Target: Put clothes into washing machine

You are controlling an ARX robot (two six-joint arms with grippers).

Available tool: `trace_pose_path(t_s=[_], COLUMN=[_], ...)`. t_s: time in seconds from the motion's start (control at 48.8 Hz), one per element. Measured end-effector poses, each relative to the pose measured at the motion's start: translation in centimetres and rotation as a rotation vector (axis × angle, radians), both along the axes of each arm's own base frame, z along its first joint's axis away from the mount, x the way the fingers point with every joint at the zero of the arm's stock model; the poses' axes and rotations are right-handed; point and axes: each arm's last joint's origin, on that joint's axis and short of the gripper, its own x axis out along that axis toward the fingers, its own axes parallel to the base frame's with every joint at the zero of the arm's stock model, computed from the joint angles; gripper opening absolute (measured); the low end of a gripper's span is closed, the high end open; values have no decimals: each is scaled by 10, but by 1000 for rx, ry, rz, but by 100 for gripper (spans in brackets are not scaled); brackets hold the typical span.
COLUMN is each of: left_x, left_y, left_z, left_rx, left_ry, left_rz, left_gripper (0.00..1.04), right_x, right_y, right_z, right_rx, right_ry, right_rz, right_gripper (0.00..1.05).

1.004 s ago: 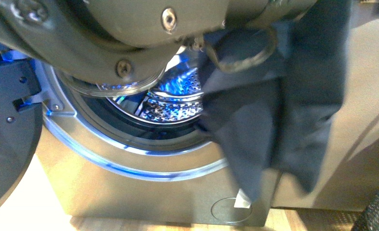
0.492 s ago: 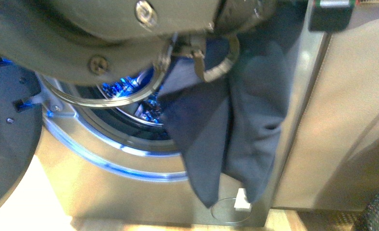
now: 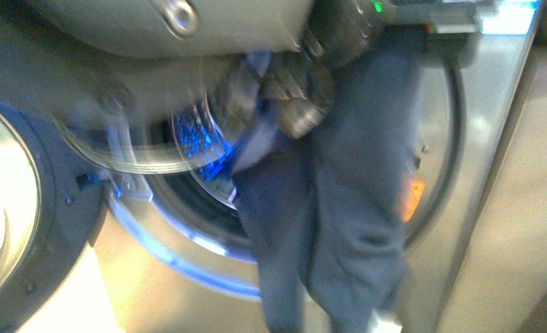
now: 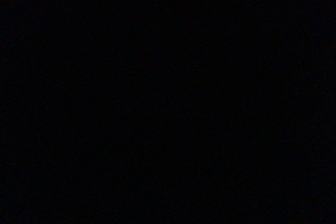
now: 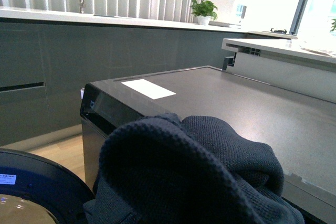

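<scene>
Swinging toward 9 o'clock, the navy garment (image 3: pixel 347 229) has been carried over the washing machine (image 3: pixel 153 277) porthole (image 3: pixel 194 139), so loading looks close; gripper (image 3: pixel 295 97) fingers blurred, grip can't be told.

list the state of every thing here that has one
washing machine: opening uncovered, ready to load
door: wide open, off to the left
drum: lit blue, mostly hidden behind the arm
clothes: not inside, hanging in front of the right part of the opening
right claw: shut on the clothes, blurred
left claw: not seen, its wrist picture is dark
</scene>
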Motion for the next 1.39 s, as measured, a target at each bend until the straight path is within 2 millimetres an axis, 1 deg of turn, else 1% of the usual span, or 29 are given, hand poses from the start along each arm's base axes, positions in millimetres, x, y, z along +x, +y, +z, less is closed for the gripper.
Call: trace_pose_path(t_s=[0.082,0.102,0.164,0.246,0.307,0.389,0.533,0.635,0.84,0.983,1.127,1.209,1.393], left_x=[-1,-2,-2,-4,-6,-9,-16,-20,-28,-27,-19,-10,0], left_y=[0,1,1,3,4,5,12,18,34,44,57,66,85], left_z=[1,2,3,3,3,4,7,10,18,21,24,29,41], left_rx=[4,7,6,4,5,4,0,-4,-12,-5,10,15,23], left_ry=[-19,-23,-26,-26,-25,-26,-47,-66,-122,-165,-209,-226,-248], left_rz=[7,10,27,23,16,-4,-63,-110,-231,-337,-379,-374,-360], left_gripper=[98,96,86,68,61,48,18,8,7,7,7,7,7], right_x=[0,0,0,0,0,0,0,0,-2,-3,-4,-4,-4], right_y=[0,0,0,0,0,0,0,0,-1,-1,-2,-2,-2], right_z=[0,0,0,0,0,0,0,0,2,3,3,4,4], right_rx=[0,0,0,0,0,0,0,0,3,4,5,5,5], right_ry=[0,0,0,0,0,0,-1,-1,-7,-9,-12,-12,-12], right_rz=[0,0,0,0,0,0,0,0,0,0,0,0,0], right_gripper=[3,3,3,3,3,3,3,3,3,3,3,3,3])
